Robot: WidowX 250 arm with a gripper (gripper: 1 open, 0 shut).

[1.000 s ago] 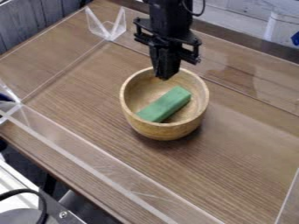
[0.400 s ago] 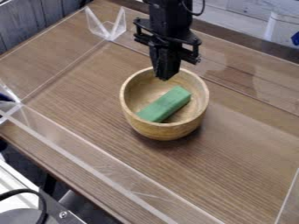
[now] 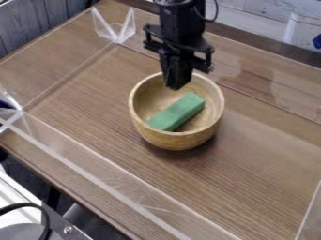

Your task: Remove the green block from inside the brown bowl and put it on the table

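clear acrylic wall [image 3: 150, 202] along the near edge of the table [image 3: 88, 103]. beyond it, the brown bowl [image 3: 179, 129] stands upright on the wood, holding the green block [image 3: 178, 111], which lies diagonally inside. above the bowl's far rim, the gripper [image 3: 179, 84] points down, fingers together, apparently not touching the block, holding nothing.

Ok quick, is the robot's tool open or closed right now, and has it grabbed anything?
Tool: closed, holding nothing; the small bright green rectangular block lies loose in the round light-brown wooden bowl.
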